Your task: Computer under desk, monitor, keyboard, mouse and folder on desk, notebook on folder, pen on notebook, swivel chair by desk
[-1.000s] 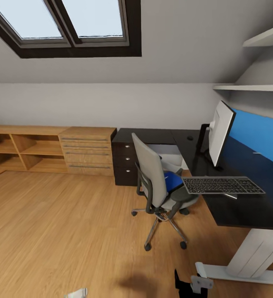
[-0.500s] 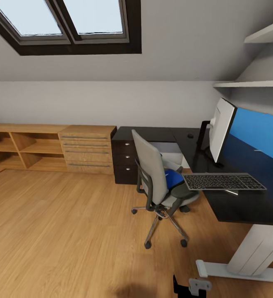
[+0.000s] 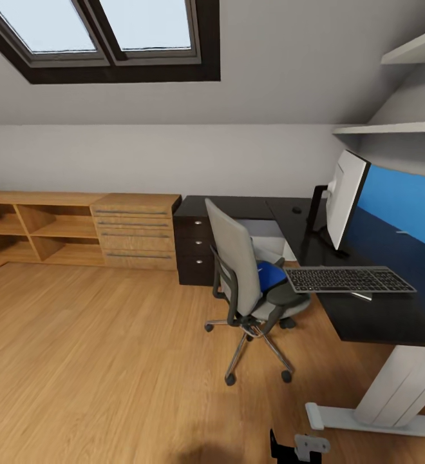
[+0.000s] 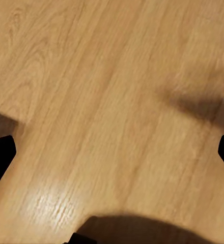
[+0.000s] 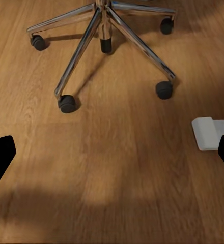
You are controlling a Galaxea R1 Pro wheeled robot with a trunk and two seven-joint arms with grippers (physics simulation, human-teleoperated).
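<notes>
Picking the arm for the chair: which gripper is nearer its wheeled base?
Right. The right gripper looks down at the floor beside the chair base; the left gripper faces bare floor.

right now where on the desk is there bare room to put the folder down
Bare black top lies on the desk in front of the keyboard, toward the white leg, and on the back wing above the drawer unit. It is mostly bare too around the monitor.
</notes>
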